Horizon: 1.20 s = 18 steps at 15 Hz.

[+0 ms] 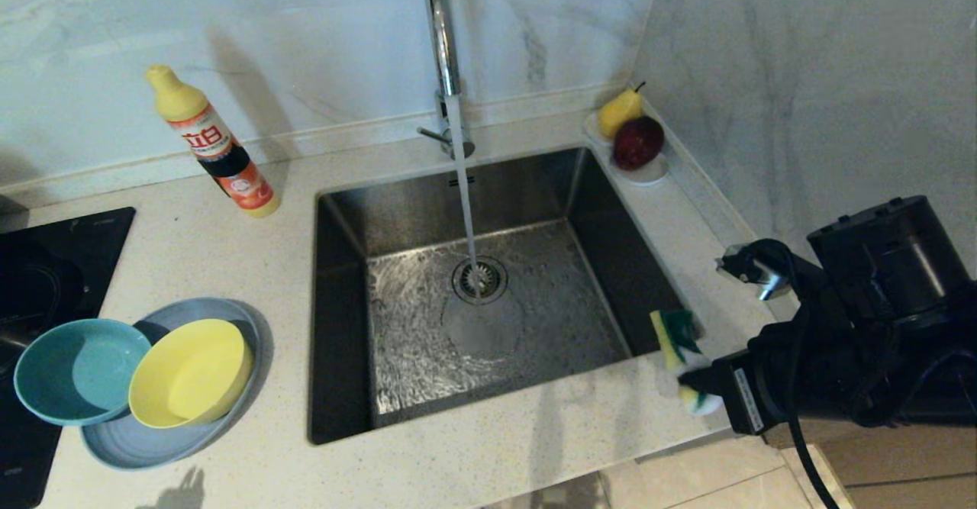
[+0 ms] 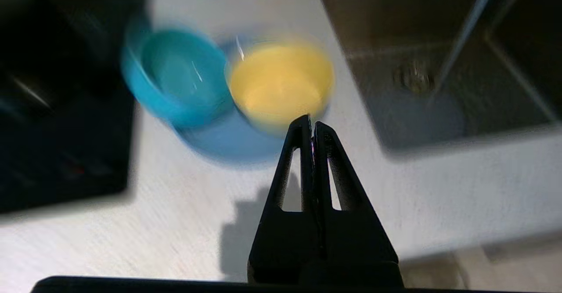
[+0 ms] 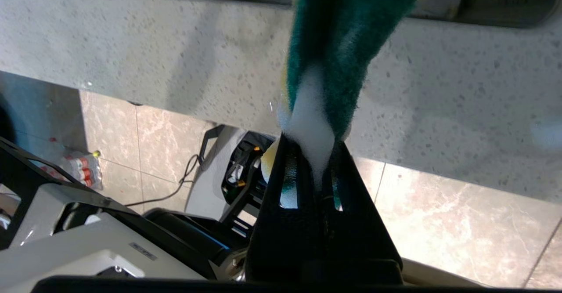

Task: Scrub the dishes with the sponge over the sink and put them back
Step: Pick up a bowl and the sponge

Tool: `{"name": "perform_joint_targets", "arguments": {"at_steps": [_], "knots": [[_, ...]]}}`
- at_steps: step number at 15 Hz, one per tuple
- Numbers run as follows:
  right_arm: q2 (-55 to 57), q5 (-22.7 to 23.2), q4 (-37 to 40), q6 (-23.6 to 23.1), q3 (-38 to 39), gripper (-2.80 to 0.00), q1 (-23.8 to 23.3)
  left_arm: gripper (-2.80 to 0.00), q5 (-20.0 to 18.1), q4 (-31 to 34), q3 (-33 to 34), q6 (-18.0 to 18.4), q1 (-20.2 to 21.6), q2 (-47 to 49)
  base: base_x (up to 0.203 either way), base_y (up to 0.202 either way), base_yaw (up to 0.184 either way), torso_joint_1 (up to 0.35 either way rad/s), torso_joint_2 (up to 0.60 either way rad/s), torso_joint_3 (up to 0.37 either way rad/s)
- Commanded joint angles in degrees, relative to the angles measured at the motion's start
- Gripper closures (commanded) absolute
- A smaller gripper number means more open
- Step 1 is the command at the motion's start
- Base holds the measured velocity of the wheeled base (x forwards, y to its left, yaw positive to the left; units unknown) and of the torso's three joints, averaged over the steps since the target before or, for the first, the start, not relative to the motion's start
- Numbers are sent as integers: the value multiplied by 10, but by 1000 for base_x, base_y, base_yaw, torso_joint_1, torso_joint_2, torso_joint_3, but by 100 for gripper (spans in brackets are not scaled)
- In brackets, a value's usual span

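green-backed sponge, foamy, is pinched in the right gripper above the counter's front edge by the sink. left gripper, clenched on nothing, hovers in front of the yellow bowl and teal bowl on the grey-blue plate.

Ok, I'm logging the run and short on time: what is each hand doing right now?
Left hand: closed, empty, above the counter near the yellow bowl.
Right hand: closed on the soapy sponge, by the sink's right edge.
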Motion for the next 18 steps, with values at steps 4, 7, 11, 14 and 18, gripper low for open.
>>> {"name": "perform_joint_targets", "arguments": {"at_steps": [4, 7, 11, 14, 18], "knots": [[-24, -1, 7, -2, -3, 0, -4, 0, 64, 30, -271, 108, 1, 187, 0, 0, 0, 0, 0, 0], [-22, -2, 6, -3, -4, 0, -3, 0, 104, 57, -382, 241, 4, 262, 0, 0, 0, 0, 0, 0], [-21, -3, 15, -10, -12, 0, -3, 0, 112, 130, -466, 361, 5, 304, 0, 0, 0, 0, 0, 0], [-18, -3, 25, -11, -21, 0, -2, 0, 113, 260, -516, 408, 5, 338, 0, 0, 0, 0, 0, 0], [-6, -2, 23, -13, -20, 0, 0, 0, 115, 325, -509, 413, 5, 376, 0, 0, 0, 0, 0, 0]]}}
